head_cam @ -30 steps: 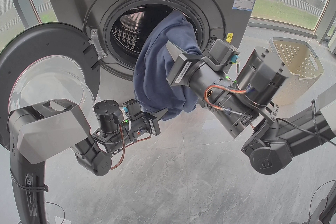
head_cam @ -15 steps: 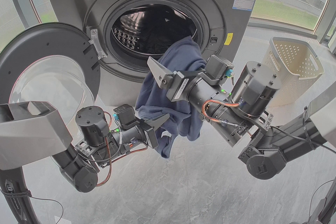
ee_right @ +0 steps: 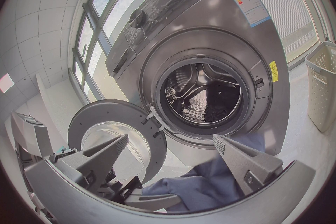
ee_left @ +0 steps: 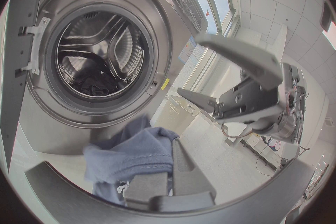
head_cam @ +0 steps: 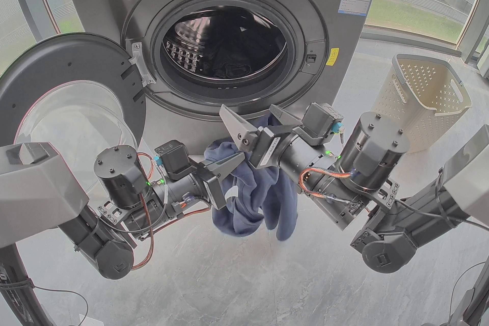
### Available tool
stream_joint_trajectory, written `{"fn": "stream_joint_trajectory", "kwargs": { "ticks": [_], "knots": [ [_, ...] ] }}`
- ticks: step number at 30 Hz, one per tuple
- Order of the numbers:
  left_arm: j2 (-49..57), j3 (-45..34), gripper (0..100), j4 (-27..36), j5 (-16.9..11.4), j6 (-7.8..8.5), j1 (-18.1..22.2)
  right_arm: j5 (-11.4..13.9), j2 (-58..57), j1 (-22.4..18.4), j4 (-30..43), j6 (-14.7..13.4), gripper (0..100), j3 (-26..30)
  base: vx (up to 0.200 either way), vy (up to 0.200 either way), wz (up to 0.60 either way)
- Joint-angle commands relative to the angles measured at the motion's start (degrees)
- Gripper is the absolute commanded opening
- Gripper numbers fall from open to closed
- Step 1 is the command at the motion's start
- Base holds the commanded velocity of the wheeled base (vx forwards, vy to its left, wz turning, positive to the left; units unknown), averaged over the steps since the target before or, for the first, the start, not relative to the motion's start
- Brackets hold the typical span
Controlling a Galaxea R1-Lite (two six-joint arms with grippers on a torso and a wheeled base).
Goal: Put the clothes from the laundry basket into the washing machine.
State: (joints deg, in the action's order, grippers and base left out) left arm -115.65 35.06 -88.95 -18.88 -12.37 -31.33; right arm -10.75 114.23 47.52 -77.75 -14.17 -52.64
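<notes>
Jaws clamped on a fold of the navy garment point(head_cam: 254, 199), the left gripper point(head_cam: 230, 164) dangles it at centre frame beside the wide-open, empty right gripper point(head_cam: 249, 114), below the open washing machine point(head_cam: 326, 26) at upper centre; that single pinch could slip, dropping it to the floor point(head_cam: 244, 281).

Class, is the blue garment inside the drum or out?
Out: garment hangs from the left claw, below the drum's opening.

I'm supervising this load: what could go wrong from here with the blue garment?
The blue garment hangs outside the drum, pinched only by the left gripper; it may slip to the floor. Its loose folds hang close by the open right gripper and might snag when lifted.
</notes>
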Motion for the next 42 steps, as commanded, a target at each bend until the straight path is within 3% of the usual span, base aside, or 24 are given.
{"fn": "stream_joint_trajectory", "kwargs": {
  "ticks": [1,3,6,11,16,26,42],
  "knots": [
    [2.4,0.3,0,-0.2,0.1,-0.37,0.6,-0.1,0.2,-1.3,-1.9,-0.2,100,2.4,0.0,0.0,0.0],
    [2.9,0.3,0,-0.2,0.2,-0.72,0.7,-0.1,0.2,-1.8,-2.6,-0.2,100,2.9,0.0,0.0,0.0],
    [4.7,0.5,0,-0.1,2.4,-1.51,1.3,-0.1,0.2,-4.1,-5.0,-0.2,100,5.0,0.0,0.0,0.0],
    [5.1,2.5,0,-0.1,4.3,-1.51,1.4,0.0,0.1,-5.2,-5.4,0.0,100,8.4,0.0,0.0,0.0],
    [4.6,7.6,0,-0.1,8.3,-1.51,1.4,0.7,0.2,-5.1,-5.4,0.6,100,11.9,0.0,0.0,0.0],
    [4.8,10.9,0,0.0,9.4,-1.69,2.0,1.3,8.3,-4.5,-7.9,4.8,100,11.3,0.0,0.0,0.0],
    [4.5,11.4,0,0.0,9.3,-1.69,3.6,1.6,17.7,-0.8,-8.9,4.8,100,3.6,0.0,0.0,0.0]
  ]
}}
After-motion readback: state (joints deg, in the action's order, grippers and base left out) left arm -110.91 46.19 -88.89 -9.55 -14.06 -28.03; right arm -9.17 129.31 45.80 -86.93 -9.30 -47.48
